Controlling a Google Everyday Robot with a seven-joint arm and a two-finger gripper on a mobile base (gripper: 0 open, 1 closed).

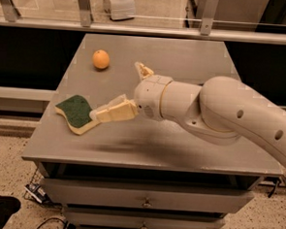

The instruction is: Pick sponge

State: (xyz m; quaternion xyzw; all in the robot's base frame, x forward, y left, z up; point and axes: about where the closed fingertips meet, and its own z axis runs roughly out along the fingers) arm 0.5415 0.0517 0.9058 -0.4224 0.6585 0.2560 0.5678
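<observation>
**Sponge [76, 113] flat on the table [200, 56], gripper [117, 90] wide open at its right edge**

Flat on the left part of the grey top, close to the left edge and somewhat toward the front. Dark green scouring face up, pale yellow foam showing along the wavy near and right sides. Not lifted, and nothing closed around it.

Just to the right, fingers spread wide. Lower finger [115, 112] pale and wedge-shaped, pointing left and slightly down, tip overlapping the sponge's right edge in this view. Cannot tell whether touching or just above. Other finger [144, 71] sticking up and back, well apart from the first, over bare table. Nothing pinched between the two.

Behind the fingers, a rounded white wrist [151, 97], then the thick white arm [240, 117] running off to the right, with a soft shadow on the top beneath.

Farther back on the left, well apart from the sponge, a small round orange fruit [101, 59]. Under the top, drawers [146, 218] with small knobs. Beyond the far edge, a rail [148, 30] with upright metal posts.
</observation>
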